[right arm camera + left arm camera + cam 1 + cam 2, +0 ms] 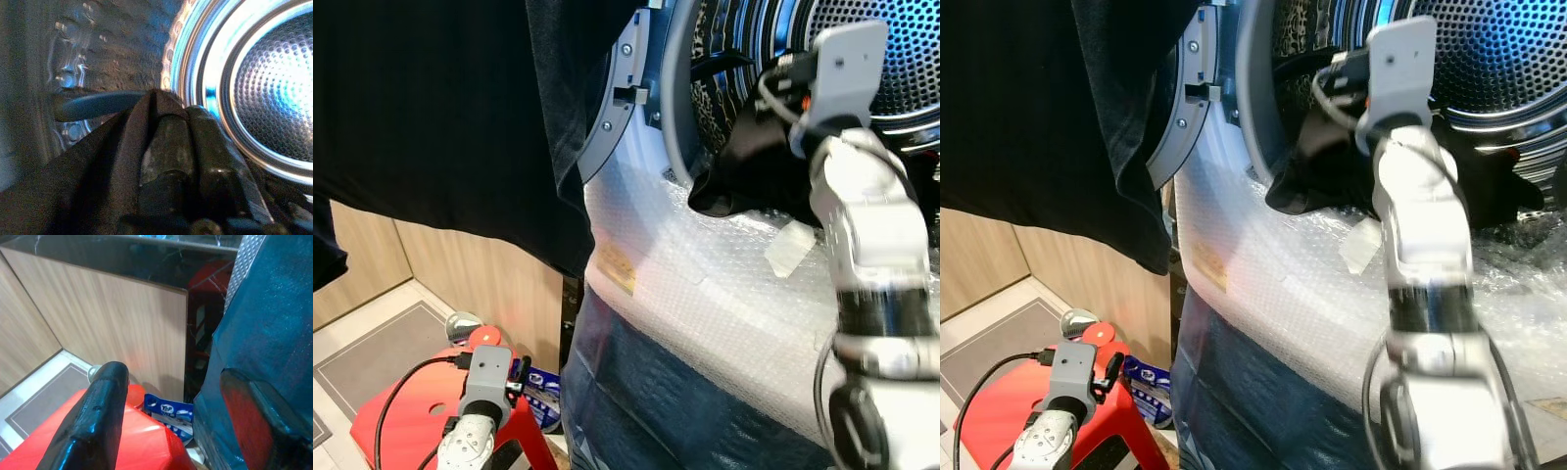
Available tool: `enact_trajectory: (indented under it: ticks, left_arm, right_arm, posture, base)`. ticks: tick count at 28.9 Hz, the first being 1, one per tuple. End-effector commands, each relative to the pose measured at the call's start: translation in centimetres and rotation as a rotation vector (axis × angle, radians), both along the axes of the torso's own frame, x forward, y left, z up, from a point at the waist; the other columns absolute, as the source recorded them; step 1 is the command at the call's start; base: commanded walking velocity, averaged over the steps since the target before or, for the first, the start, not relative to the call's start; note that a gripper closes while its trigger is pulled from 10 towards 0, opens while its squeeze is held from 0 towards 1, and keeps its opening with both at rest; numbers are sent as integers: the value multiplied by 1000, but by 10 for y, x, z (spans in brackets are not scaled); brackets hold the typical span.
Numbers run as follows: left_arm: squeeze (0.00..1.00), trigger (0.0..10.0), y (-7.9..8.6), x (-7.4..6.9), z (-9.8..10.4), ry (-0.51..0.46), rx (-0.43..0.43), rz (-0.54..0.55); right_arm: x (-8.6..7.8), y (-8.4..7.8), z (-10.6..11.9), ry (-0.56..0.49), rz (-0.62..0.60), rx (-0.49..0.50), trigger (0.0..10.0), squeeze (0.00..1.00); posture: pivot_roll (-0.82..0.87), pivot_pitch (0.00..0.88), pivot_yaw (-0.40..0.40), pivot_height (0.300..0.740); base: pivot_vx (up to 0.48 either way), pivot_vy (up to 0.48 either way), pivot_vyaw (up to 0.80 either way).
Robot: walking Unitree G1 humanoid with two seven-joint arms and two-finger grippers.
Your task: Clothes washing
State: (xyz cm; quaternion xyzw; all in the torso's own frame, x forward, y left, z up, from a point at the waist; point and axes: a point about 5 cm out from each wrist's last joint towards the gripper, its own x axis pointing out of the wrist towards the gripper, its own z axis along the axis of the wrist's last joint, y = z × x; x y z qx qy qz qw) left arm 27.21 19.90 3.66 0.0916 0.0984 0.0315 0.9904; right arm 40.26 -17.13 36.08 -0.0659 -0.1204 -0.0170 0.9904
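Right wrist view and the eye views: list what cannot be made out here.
- Right gripper: shut on the dark garment, whose full shape the fabric folds hide.
- Drum contents: blocked in the eye views by the right arm.
- Hanging black cloth: cut off by the top edge, so its support is unseen.
- Blue packet label: too small to read; the left gripper hangs idle and open.

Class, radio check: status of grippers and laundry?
Right gripper shut on black garment at drum mouth. Left gripper open, idle over red stool. Dark cloth hangs alongside.
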Motion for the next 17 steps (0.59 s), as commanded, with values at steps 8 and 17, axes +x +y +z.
enact_trajectory:
  ticks: [8,17]
  left_arm:
    - [0,10000,-7,3,1,1,-15,-21]
    - [0,10000,-8,0,-3,28,-23,-31]
  right_arm:
    - [3,-70,32,-8,-376,207,0,0]
    - [10,-64,18,58,-389,155,6471,0]
  posture:
    - [41,0,-116,740]
    - [44,0,-114,740]
  base:
    - [0,0,0]
    - [0,0,0]
